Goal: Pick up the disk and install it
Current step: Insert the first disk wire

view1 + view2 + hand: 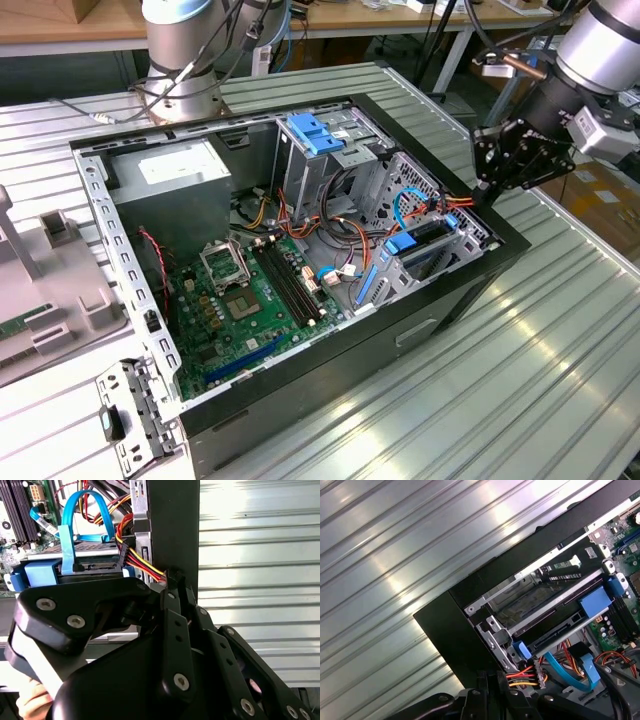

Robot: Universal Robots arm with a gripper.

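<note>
Scene is evenly lit from overhead in the exterior view; the ribbed metal table (560,330) is rendered bright, with soft sheen along the ridges; the interior of the computer case (300,250) is seen darker, shaded under its black walls; focus is held across most of that view. Strong glare is thrown off the table slats (260,535) in the second wrist view, near white at the upper part; the black gripper linkage (165,650) close to the lens is rendered soft and underexposed. Streaked highlights are seen on the slats (395,570) in the first wrist view; no dark shadow is cast beside the case wall (445,630).
</note>
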